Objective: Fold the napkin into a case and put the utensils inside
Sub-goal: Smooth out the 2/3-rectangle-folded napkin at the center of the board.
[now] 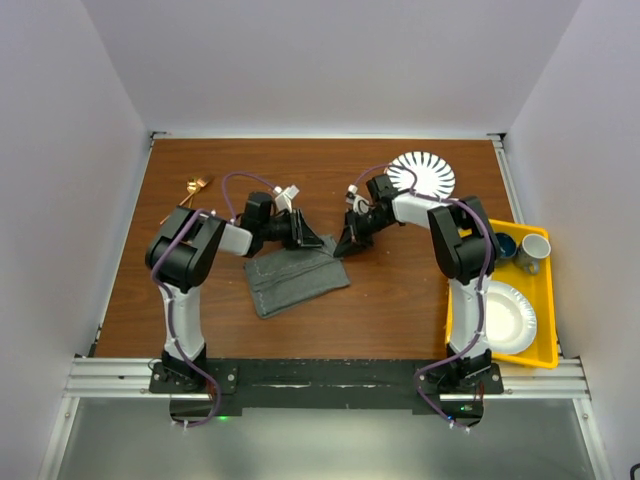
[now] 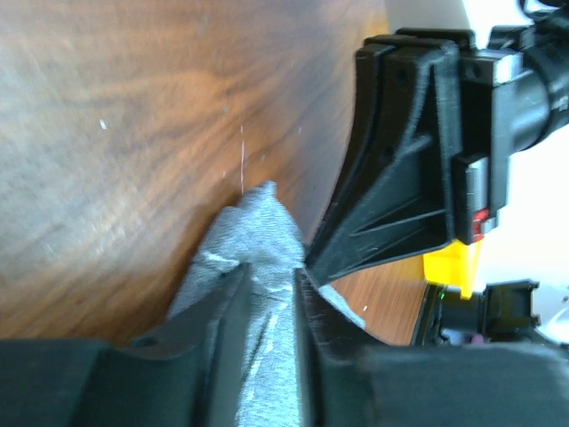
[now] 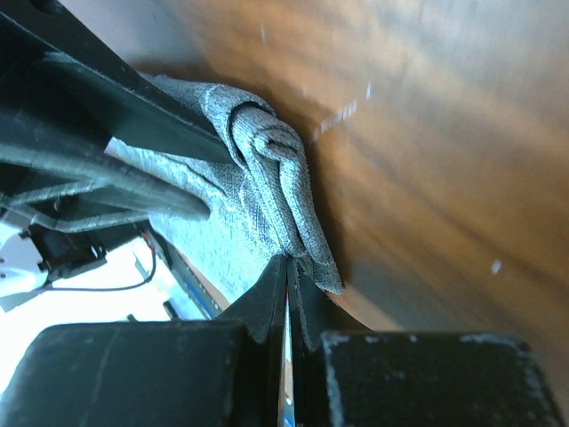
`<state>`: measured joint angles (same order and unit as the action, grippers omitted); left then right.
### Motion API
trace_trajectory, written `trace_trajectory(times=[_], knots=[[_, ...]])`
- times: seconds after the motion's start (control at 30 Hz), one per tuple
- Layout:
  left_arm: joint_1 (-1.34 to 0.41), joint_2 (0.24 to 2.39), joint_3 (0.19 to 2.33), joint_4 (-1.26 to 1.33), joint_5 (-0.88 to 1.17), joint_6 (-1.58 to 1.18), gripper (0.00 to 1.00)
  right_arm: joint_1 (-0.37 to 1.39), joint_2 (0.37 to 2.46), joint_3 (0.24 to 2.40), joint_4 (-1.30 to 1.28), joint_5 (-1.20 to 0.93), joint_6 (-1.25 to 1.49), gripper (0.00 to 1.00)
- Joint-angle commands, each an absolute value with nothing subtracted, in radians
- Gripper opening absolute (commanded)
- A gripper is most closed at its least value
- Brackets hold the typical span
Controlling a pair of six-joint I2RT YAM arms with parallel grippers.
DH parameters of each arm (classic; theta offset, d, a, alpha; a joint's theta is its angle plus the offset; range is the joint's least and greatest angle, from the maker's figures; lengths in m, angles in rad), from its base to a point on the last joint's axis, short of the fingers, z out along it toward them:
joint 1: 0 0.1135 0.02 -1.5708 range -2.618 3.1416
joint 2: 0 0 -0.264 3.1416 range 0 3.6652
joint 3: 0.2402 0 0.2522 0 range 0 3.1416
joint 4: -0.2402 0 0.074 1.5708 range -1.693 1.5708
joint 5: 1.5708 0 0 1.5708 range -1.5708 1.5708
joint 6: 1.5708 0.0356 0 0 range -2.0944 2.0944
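The dark grey napkin (image 1: 295,283) lies as a folded, layered slab in the middle of the table, with its far right corner lifted. My left gripper (image 1: 322,242) is closing on a bunched fold of the napkin (image 2: 258,222), and fabric fills the gap between its fingers (image 2: 271,276). My right gripper (image 1: 345,246) is close beside it, its jaws pinched on a rolled edge of the napkin (image 3: 267,178) at the tips (image 3: 289,267). The gold utensils (image 1: 196,186) lie at the far left of the table, apart from both grippers. No narrow case shows.
A white striped plate (image 1: 422,173) sits at the far right of the table. A yellow tray (image 1: 548,300) at the right edge holds a paper plate (image 1: 505,316), a grey cup (image 1: 532,250) and a blue cup (image 1: 503,244). White walls enclose the table.
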<state>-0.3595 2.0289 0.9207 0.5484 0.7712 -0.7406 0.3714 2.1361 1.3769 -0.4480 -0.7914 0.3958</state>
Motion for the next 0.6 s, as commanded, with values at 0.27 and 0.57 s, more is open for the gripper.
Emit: trace_trajectory(times=[0.27, 0.57], knots=[[-0.37, 2.105, 0.931, 0.341, 0.805, -0.572, 0.0, 0.38, 1.983, 1.454, -0.609, -0.83, 0.213, 0.19], [-0.377, 2.1, 0.963, 0.304, 0.801, -0.525, 0.0, 0.42, 2.014, 1.417, -0.41, -0.861, 0.388, 0.21]])
